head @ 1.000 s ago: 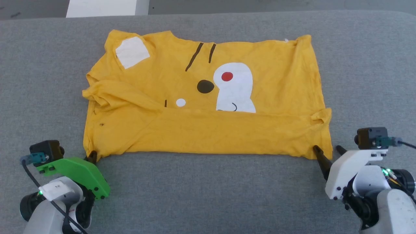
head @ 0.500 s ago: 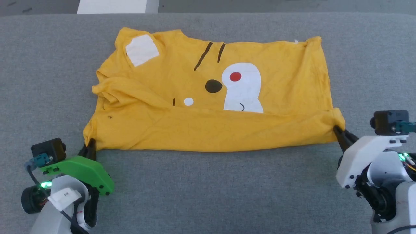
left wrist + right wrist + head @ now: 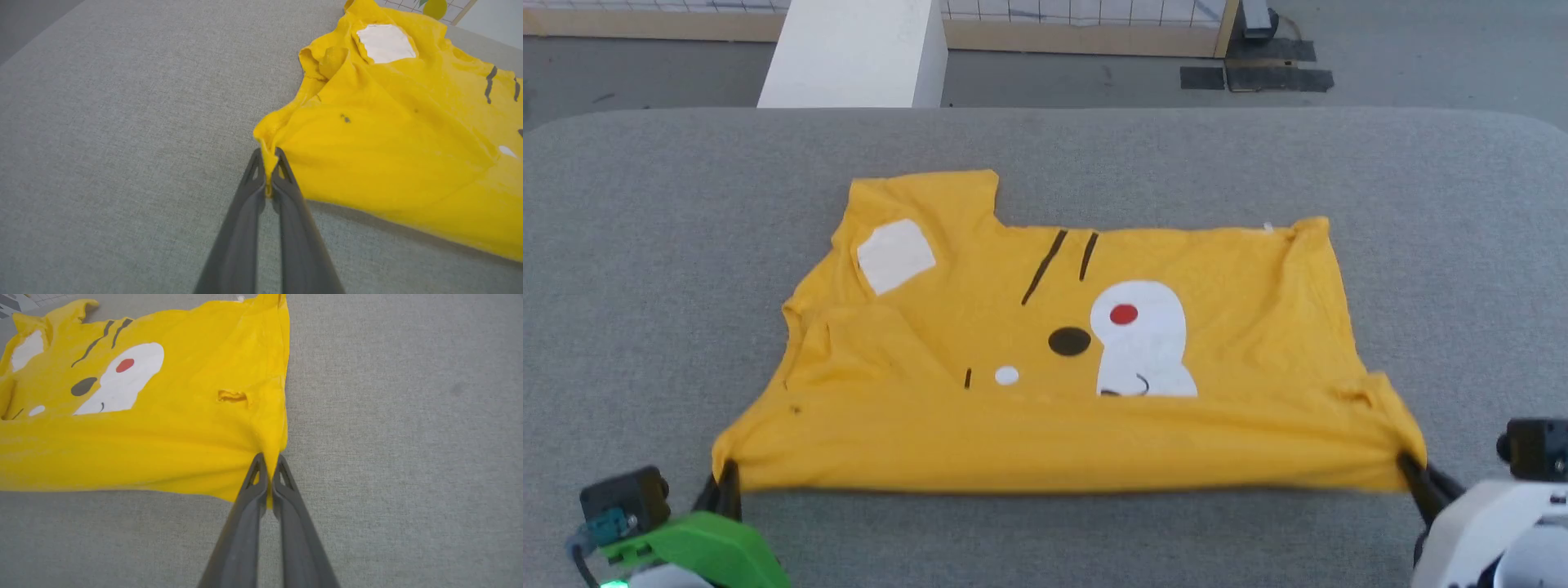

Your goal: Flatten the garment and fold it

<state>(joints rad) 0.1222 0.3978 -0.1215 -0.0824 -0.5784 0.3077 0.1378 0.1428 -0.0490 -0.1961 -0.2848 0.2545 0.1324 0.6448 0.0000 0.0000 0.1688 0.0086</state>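
Shirt (image 3: 1013, 441) lies print side up on grey desk (image 3: 645, 245), near strip folded over, plain yellow, taut. Left tool (image 3: 268, 163) clenched on near left corner. Right tool (image 3: 269, 467) clenched on near right corner.

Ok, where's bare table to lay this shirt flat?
Bare grey table lies left of the garment, right of it, and beyond its far edge. The near strip is crowded: left pincer and right pincer hold the near corners.
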